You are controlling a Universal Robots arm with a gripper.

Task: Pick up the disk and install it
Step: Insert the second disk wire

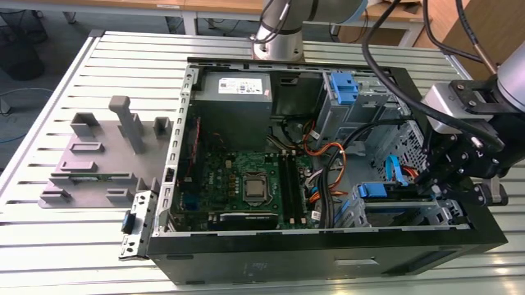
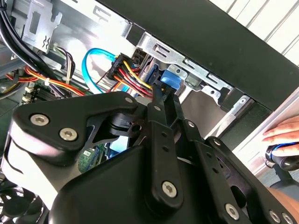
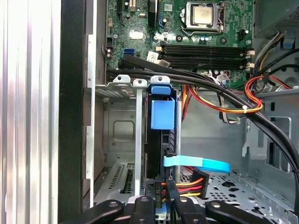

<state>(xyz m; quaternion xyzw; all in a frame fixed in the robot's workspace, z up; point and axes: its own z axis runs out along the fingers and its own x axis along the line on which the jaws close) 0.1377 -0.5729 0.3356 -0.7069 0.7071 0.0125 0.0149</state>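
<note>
The disk (image 3: 156, 149) stands edge-on in a slot of the metal drive cage (image 3: 117, 86) at the open computer case's front corner. Its blue carrier frame (image 3: 162, 113) shows at the end of the slot. My gripper (image 3: 161, 205) is at the disk's other end, one finger on each side of it, beside the plug with red and yellow wires. In the second wrist view the fingertips (image 2: 159, 95) are just short of the blue carrier (image 2: 171, 82). In the exterior view the gripper (image 1: 432, 184) hangs over the cage, by the blue carrier (image 1: 375, 190), at the exterior view's right.
Thick black cables (image 3: 210, 84) and orange-red wires (image 3: 252, 100) cross just beside the cage, and a blue flat cable (image 3: 198, 164) lies by the disk. The motherboard (image 1: 246, 184) and power supply (image 1: 233, 86) fill the case. A grey fixture (image 1: 98, 153) lies outside. A hand (image 2: 282, 133) rests beyond the case.
</note>
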